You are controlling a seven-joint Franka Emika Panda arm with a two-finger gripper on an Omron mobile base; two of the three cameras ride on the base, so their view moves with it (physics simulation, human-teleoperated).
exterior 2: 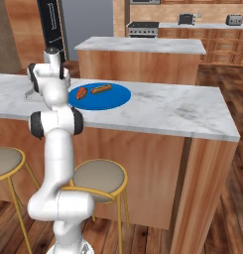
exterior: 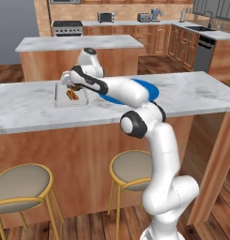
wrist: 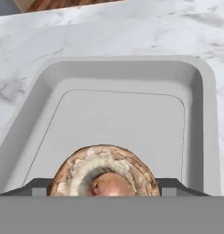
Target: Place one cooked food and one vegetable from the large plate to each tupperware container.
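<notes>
marble kitchen bench (exterior: 32, 105): mushroom (wrist: 105, 172) held over grey tray (wrist: 202, 114).
fingers (wrist: 175, 185) clamped on it; one hot dog (exterior 2: 100, 89) lies on the blue plate (exterior 2: 118, 96).

Both base views looked forward and down from behind the arm, left and right, sharing the marble bench (exterior: 191, 93) and blue plate (exterior 2: 115, 96), while the hand view faced closely into a grey tray (wrist: 131, 73).

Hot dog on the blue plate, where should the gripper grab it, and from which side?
Pinch the hot dog across its middle, coming from straight above. It lies flat on the plate, long and narrow, so closing on its long sides should hold best.
</notes>
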